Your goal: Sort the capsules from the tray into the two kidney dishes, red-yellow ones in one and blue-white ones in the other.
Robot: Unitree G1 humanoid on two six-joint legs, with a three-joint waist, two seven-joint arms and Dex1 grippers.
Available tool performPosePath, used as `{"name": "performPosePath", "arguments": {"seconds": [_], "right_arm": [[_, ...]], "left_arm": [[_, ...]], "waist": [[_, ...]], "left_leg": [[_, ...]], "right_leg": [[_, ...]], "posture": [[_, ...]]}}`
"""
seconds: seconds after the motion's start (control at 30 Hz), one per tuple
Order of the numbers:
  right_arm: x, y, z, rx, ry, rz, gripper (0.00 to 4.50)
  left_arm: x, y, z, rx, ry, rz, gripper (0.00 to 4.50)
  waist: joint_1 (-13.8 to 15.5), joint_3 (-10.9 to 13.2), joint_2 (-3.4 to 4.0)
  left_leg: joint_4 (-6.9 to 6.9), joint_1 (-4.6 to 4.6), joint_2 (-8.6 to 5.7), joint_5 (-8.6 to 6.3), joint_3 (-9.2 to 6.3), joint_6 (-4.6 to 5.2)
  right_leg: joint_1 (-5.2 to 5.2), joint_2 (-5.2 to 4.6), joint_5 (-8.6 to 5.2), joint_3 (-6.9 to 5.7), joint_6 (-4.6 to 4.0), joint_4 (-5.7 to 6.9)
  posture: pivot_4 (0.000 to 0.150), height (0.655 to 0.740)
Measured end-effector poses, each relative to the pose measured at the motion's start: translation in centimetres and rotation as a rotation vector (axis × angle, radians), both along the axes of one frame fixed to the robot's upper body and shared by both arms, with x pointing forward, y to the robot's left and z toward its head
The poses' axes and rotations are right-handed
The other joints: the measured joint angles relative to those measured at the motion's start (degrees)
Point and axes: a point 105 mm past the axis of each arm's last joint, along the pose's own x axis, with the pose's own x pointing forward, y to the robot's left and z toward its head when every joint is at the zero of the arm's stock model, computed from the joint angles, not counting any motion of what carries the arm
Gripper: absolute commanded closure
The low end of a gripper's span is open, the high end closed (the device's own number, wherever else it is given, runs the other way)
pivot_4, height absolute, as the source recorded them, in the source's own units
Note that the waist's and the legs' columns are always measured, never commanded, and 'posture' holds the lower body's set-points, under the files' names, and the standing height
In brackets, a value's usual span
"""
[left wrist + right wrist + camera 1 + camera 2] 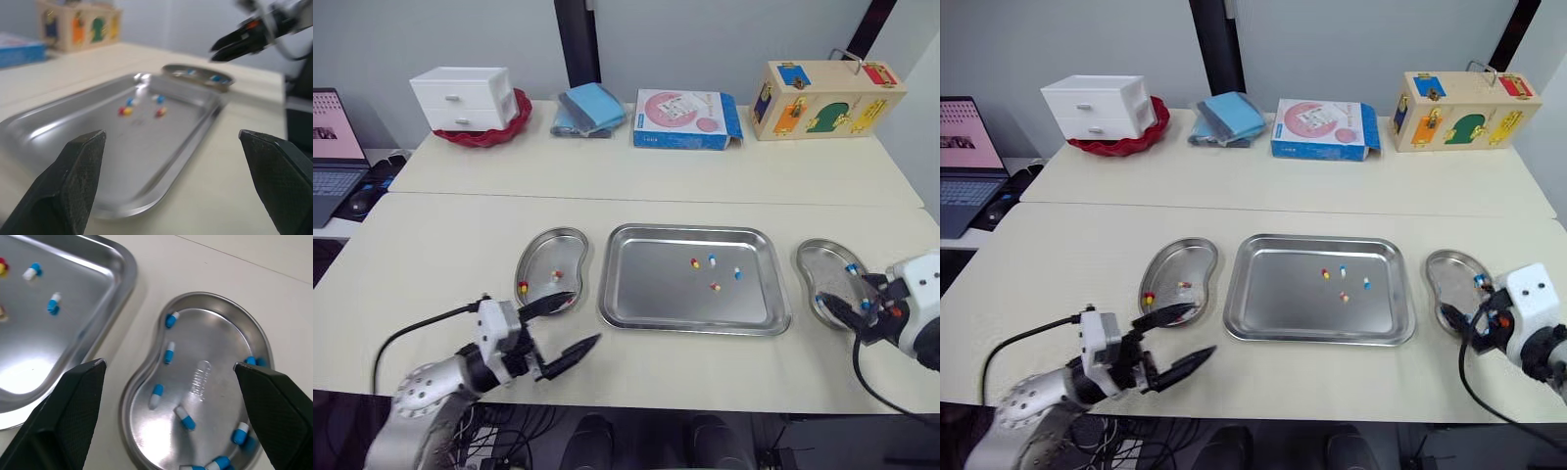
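Note:
A steel tray [646, 289] lies mid-table and holds two red-yellow capsules [695, 262] and two blue-white capsules [737, 273]. The left kidney dish [548, 245] contains red-yellow capsules [523, 287]. Several blue-white capsules [169, 353] lie in the right kidney dish [210, 333]. My left gripper [587, 315] is open and empty, low over the table in front of the left dish, pointing toward the tray [73, 132]. My right gripper [168, 364] is open and empty, hovering over the near end of the right dish [818, 259].
Along the back stand a white drawer box [465, 98] on a red bowl, folded blue cloths [590, 108], a blue-pink box [685, 119] and a wooden lock box [822, 98]. A laptop [333, 157] and mouse [357, 203] sit far left.

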Motion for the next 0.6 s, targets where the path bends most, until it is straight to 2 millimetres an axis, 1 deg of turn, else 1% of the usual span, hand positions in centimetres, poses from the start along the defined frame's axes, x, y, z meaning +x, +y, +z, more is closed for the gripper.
{"name": "performPosePath", "arguments": {"seconds": [0.07,0.13,0.23,0.27,0.3,0.37,0.47,0.6], "right_arm": [[-0.9,0.4,-0.2,-0.027,0.0,0.098,0.03],[-1.4,-0.2,-0.1,-0.055,0.013,0.147,0.03],[-2.1,-2.3,-0.1,-0.11,0.054,0.175,0.03],[-2.4,-3.0,-0.3,-0.136,0.075,0.18,0.03],[-3.0,-4.2,-1.0,-0.189,0.12,0.194,0.03],[-3.9,-5.7,-1.8,-0.234,0.175,0.198,0.03],[-5.2,-6.6,-2.8,-0.202,0.245,0.216,0.03],[-6.0,-6.6,-3.3,-0.173,0.287,0.26,0.03]], "left_arm": [[-0.2,2.6,-0.3,0.084,0.043,0.099,0.0],[-0.4,4.4,-0.1,0.124,0.063,0.16,0.0],[-0.8,8.0,-0.3,0.172,0.104,0.267,0.0],[-1.0,9.3,-0.6,0.192,0.126,0.306,0.0],[-1.5,11.0,-1.3,0.235,0.164,0.359,0.0],[-2.3,12.8,-2.1,0.27,0.216,0.409,0.0],[-3.6,13.7,-3.1,0.263,0.283,0.419,0.0],[-4.1,14.2,-3.2,0.262,0.298,0.43,0.0]], "waist": [[0.0,0.01,-0.01],[0.01,0.01,-0.02],[0.02,0.02,-0.04],[0.0,0.03,-0.06],[-0.01,0.04,-0.07],[-0.02,0.06,-0.12],[-0.02,0.07,-0.15],[0.01,0.07,-0.15]], "left_leg": [[0.02,0.01,0.0,0.0,0.02,0.0],[0.03,0.03,0.0,0.0,0.04,0.0],[0.01,0.08,0.0,0.0,0.05,0.0],[-0.01,0.08,0.0,0.0,0.05,0.0],[-0.02,0.07,0.0,0.0,0.08,0.0],[-0.07,0.05,0.0,0.0,0.09,0.0],[-0.08,0.06,0.01,-0.01,0.1,-0.01],[-0.06,0.06,0.02,0.0,0.11,-0.01]], "right_leg": [[0.02,-0.01,0.0,0.01,0.0,0.01],[0.04,-0.01,0.0,0.01,0.0,0.0],[0.06,-0.01,-0.01,0.01,-0.01,-0.01],[0.05,0.0,-0.02,0.01,-0.03,-0.01],[0.03,-0.01,-0.03,0.02,-0.03,-0.04],[0.03,-0.01,-0.03,0.02,-0.03,-0.1],[0.02,-0.01,-0.03,0.03,-0.03,-0.08],[0.04,-0.02,-0.03,0.04,-0.04,-0.08]], "posture": [[0.15,0.7337],[0.15,0.7337],[0.15,0.7337],[0.15,0.7337],[0.15,0.7337],[0.15,0.7337],[0.15,0.7337],[0.15,0.7337]]}}
